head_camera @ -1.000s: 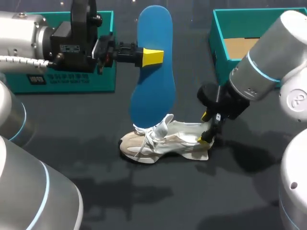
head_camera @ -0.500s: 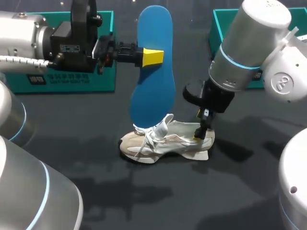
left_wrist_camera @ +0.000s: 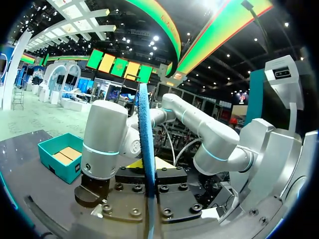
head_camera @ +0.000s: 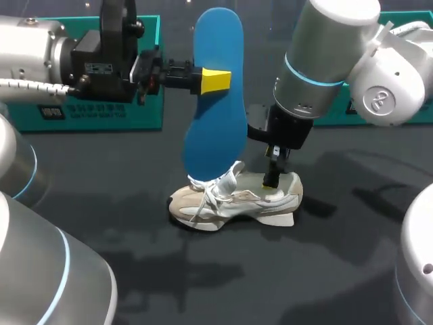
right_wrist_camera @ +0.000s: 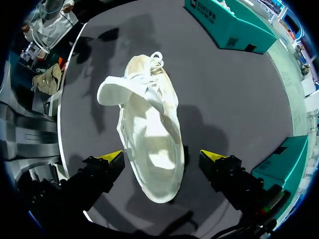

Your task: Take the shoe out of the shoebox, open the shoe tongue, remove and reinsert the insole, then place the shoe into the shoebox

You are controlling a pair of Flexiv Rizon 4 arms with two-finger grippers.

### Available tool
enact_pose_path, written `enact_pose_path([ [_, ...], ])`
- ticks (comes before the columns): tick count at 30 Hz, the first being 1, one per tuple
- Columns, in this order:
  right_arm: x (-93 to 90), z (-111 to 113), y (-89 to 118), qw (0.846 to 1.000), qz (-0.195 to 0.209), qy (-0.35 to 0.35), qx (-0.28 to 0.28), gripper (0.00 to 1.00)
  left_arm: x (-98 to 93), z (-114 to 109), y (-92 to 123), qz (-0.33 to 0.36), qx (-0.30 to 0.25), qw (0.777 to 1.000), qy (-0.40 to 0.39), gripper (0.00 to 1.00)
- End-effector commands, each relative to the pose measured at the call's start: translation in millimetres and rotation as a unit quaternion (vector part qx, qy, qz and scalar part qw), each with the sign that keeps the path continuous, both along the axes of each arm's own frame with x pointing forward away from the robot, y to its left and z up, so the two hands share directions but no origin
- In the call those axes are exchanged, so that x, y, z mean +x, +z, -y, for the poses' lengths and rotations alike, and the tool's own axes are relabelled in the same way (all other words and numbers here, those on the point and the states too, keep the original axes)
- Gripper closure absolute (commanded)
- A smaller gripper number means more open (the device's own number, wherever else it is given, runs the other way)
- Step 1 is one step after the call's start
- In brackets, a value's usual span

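Left gripper (head_camera: 218, 80) is up high, clamped on the blue insole (head_camera: 215, 128), which stands on end over the surface (head_camera: 135, 264). One yellow tip presses its near face; the left wrist view shows the insole edge-on, running straight out between the fingers. Its lower end hangs well above the shoe (head_camera: 223, 202), clear of the laces.

The shoe sits on its sole in the middle of the surface, pale cream, toe toward my left arm and heel toward my right. The tongue (right_wrist_camera: 112, 92) is folded out and away from the laces, so the mouth is open.

Right gripper (head_camera: 271, 181) hangs just above the heel end with its fingers spread wide. From its wrist view, one yellow tip sits on each side of the heel, with dark surface showing in both gaps, so it grips nothing.

Left box (head_camera: 88, 116) sits behind my left arm, and right box (head_camera: 358, 114) is mostly hidden by my right arm.
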State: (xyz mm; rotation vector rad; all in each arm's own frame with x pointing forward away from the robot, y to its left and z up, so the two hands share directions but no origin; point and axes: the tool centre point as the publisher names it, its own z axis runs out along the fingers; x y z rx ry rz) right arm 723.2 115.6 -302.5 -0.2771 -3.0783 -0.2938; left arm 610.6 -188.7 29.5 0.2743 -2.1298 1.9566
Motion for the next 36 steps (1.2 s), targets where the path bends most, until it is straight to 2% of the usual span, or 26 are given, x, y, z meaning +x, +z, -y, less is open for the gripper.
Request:
enact_pose_path([
  [1, 11.3, -14, -6, 1.0, -0.011, 0.014, -0.021, 0.0, -0.7, 1, -1, 0.0, -0.001, 1.0, 0.001, 1.0],
  [12, 11.3, -14, -6, 1.0, -0.011, 0.014, -0.021, 0.0, -0.7, 1, -1, 0.0, -0.001, 1.0, 0.001, 1.0],
  [19, 21.3, -23, -43, 0.998, -0.024, 0.034, -0.04, 0.0, -0.7, 1, -1, 0.0, -0.001, 1.0, 0.001, 1.0],
  [31, 21.3, -23, -43, 0.998, -0.024, 0.034, -0.04, 0.0, -0.7, 1, -1, 0.0, -0.001, 1.0, 0.001, 1.0],
  [36, 27.1, -26, -56, 0.997, -0.016, 0.056, -0.05, 0.0, -0.7, 1, -1, 0.0, -0.001, 1.0, 0.001, 1.0],
])
